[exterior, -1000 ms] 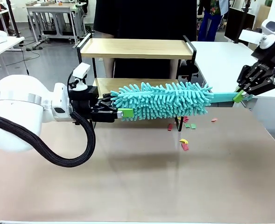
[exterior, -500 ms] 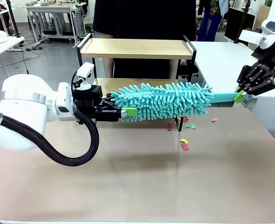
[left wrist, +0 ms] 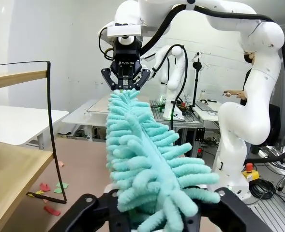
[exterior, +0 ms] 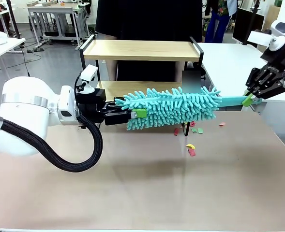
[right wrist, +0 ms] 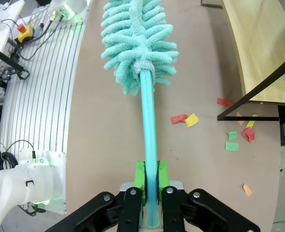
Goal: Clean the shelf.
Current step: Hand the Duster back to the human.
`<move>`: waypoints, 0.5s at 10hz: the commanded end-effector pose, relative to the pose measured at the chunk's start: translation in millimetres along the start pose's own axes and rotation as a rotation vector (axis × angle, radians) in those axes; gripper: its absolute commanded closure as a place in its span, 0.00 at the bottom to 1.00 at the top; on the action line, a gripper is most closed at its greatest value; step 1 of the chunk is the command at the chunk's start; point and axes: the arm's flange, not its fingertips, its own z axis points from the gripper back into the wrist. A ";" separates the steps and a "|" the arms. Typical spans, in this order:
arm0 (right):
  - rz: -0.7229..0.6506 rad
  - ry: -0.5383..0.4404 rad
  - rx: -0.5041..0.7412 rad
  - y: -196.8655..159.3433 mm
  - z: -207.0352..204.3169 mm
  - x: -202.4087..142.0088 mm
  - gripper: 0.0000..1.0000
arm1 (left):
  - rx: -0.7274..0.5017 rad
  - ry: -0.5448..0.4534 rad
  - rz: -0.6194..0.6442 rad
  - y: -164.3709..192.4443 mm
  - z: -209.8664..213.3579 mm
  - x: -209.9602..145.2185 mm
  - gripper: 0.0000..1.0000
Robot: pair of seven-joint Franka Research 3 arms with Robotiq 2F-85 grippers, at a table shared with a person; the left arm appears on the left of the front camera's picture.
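Duster point(exterior: 171, 107) lies lengthwise just in front of shelf point(exterior: 141, 50); R tool point(exterior: 249, 99) clamps its handle, L tool point(exterior: 138, 115) pinching fluffy tip

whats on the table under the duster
Small coloured paper scraps lie on the table below the teal duster, near the shelf leg. Anything directly behind the fluffy head is covered.

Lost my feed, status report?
Right gripper shut on duster handle. Left gripper closing around its head. Shelf behind. Paper scraps on table.
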 end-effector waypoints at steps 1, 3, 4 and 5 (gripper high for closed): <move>0.008 0.002 -0.001 2.3 2.3 1.4 0.87 | -0.012 0.026 -0.026 -0.5 -7.1 0.2 1.00; 0.008 0.002 -0.001 2.3 2.3 1.4 0.87 | -0.009 0.029 -0.032 -0.5 -7.6 -0.3 1.00; 0.008 0.002 -0.001 2.3 2.3 1.4 0.87 | -0.009 0.023 -0.039 -0.3 -7.8 -0.7 1.00; 0.008 0.002 -0.001 2.3 2.3 1.4 0.87 | -0.016 0.021 -0.037 0.3 -8.5 -0.8 1.00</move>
